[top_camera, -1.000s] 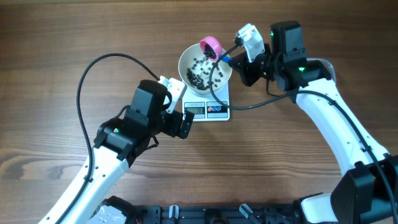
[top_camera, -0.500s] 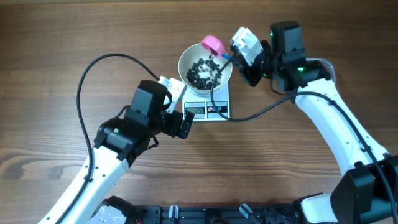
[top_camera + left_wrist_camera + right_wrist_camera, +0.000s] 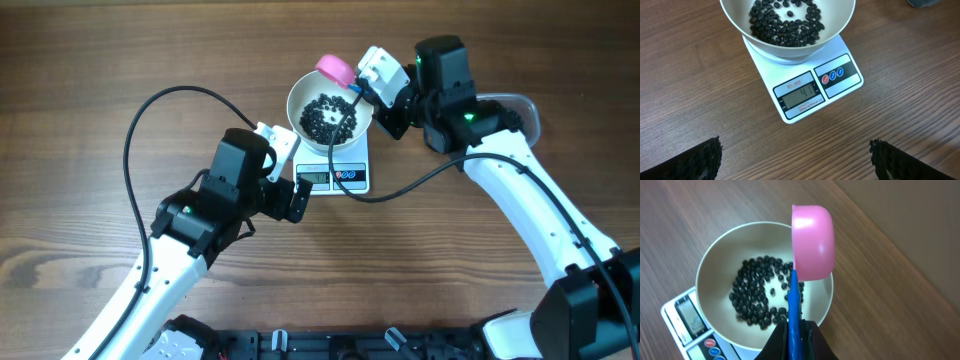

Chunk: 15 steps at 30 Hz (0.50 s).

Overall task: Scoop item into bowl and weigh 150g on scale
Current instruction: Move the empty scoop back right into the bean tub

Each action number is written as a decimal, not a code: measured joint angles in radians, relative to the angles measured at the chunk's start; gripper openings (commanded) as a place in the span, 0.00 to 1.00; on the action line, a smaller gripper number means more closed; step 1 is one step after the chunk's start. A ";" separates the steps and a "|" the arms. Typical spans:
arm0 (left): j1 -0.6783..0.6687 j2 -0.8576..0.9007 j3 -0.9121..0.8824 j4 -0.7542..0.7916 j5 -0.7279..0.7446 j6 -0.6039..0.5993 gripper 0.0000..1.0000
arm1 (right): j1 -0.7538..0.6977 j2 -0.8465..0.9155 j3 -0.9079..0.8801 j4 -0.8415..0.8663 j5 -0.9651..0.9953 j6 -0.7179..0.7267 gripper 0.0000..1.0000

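Observation:
The white bowl (image 3: 293,108) stands on the white scale (image 3: 356,152) and holds a heap of black beans (image 3: 325,116). My right gripper (image 3: 368,96) is shut on the blue handle (image 3: 794,302) of a pink scoop (image 3: 336,70). The scoop (image 3: 813,240) is tipped on its side over the bowl's (image 3: 715,265) far rim, above the beans (image 3: 757,297). The left wrist view shows the scale's display (image 3: 801,95) reading 41 below the bowl (image 3: 790,50). My left gripper (image 3: 795,160) hangs open over bare wood in front of the scale, holding nothing.
A black cable (image 3: 345,150) from the right arm droops across the scale's right side. A clear plastic tub (image 3: 527,112) lies partly hidden behind the right arm at the right. Brown wooden table all around.
The right gripper has moved left and tipped the pink scoop further over. More beans now lie in the bowl. The left arm has stayed still.

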 measured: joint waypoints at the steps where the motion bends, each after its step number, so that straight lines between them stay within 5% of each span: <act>1: 0.000 0.000 0.000 0.000 0.000 0.000 1.00 | 0.000 -0.002 0.000 0.000 0.000 0.032 0.04; 7: 0.000 0.000 0.000 0.000 0.000 0.000 1.00 | -0.039 -0.019 0.000 0.018 -0.028 0.276 0.04; 15: 0.000 0.000 0.000 0.000 0.000 0.000 1.00 | -0.403 -0.172 0.003 -0.059 -0.175 0.401 0.04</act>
